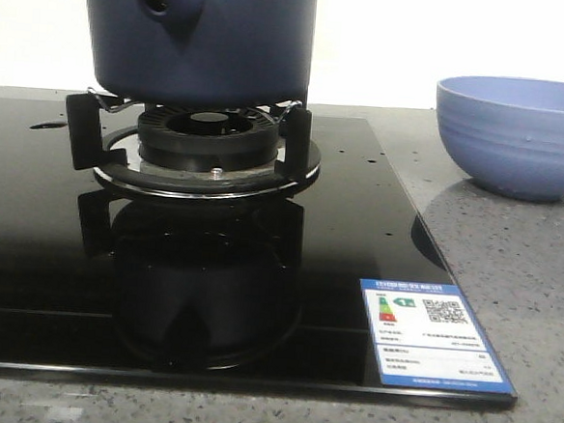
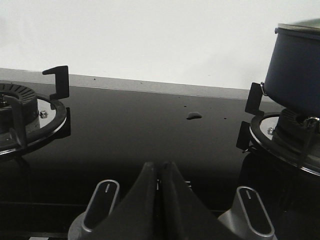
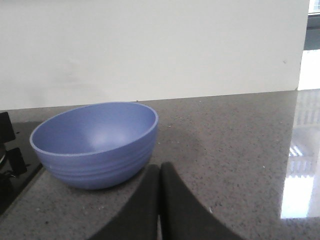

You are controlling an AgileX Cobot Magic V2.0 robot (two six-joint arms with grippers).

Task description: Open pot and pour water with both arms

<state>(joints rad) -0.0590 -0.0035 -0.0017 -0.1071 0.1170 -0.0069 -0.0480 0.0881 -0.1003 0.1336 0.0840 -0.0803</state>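
Pot (image 1: 202,37) upright on burner (image 1: 208,134), handle toward camera, left claw (image 2: 160,170) together, right claw (image 3: 160,172) together

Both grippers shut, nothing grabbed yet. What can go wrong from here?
1. The pot sits raised on the burner's pan supports; a sideways nudge could tip it.
2. The bowl lies just ahead of the shut right gripper; advancing could shove it.
3. The left gripper is between two knobs and might bump one.
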